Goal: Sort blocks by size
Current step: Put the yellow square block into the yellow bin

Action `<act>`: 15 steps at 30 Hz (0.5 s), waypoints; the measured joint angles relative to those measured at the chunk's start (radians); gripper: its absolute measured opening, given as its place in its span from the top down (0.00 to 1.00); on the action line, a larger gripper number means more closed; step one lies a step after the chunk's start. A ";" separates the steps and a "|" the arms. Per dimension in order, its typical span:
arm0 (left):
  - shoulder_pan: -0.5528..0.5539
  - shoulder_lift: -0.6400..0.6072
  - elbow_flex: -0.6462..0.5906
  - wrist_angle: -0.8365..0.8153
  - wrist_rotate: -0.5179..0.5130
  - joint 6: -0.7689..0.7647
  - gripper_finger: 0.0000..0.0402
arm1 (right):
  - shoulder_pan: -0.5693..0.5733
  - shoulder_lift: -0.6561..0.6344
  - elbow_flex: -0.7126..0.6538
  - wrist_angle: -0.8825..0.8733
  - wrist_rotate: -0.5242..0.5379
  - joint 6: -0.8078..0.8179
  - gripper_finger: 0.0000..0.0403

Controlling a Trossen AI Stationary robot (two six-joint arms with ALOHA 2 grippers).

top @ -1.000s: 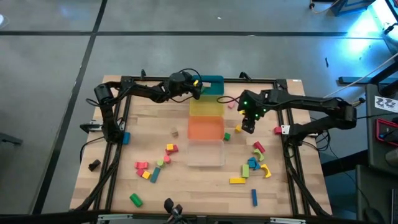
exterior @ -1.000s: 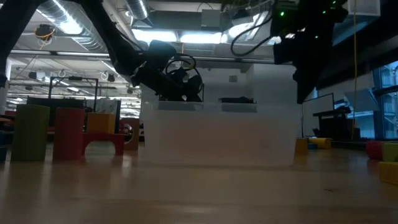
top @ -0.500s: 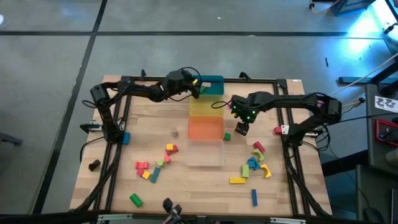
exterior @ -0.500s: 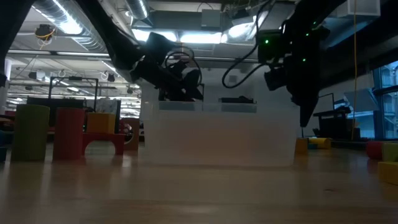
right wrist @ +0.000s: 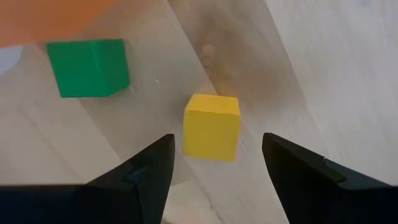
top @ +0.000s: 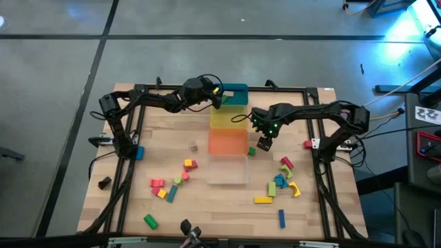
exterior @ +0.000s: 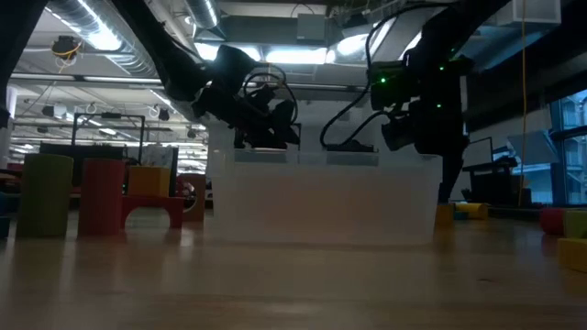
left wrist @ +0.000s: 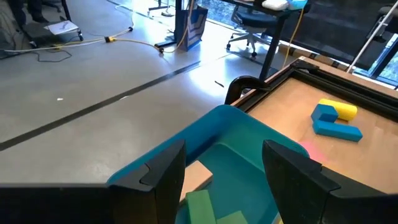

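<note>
Right wrist view: a small yellow cube lies on the table between the spread fingers of the right gripper, a green cube near it by the orange bin. This looks like the approach to a pick; next the gripper should descend squarely and close on the yellow cube. The left gripper, fingers apart and empty, hovers over the teal bin, which already holds blocks.

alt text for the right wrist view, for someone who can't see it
The right gripper is open above a wooden table, with a yellow cube lying between its dark fingers. A green cube sits beyond, near an orange bin.
</note>
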 joint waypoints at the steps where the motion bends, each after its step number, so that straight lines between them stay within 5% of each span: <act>1: 0.000 0.000 0.000 -0.001 0.000 0.000 0.51 | 0.000 0.004 0.000 0.004 0.000 0.000 0.40; 15: 0.000 -0.003 0.000 -0.003 0.000 0.000 0.51 | 0.000 0.105 0.000 0.045 0.022 -0.003 0.44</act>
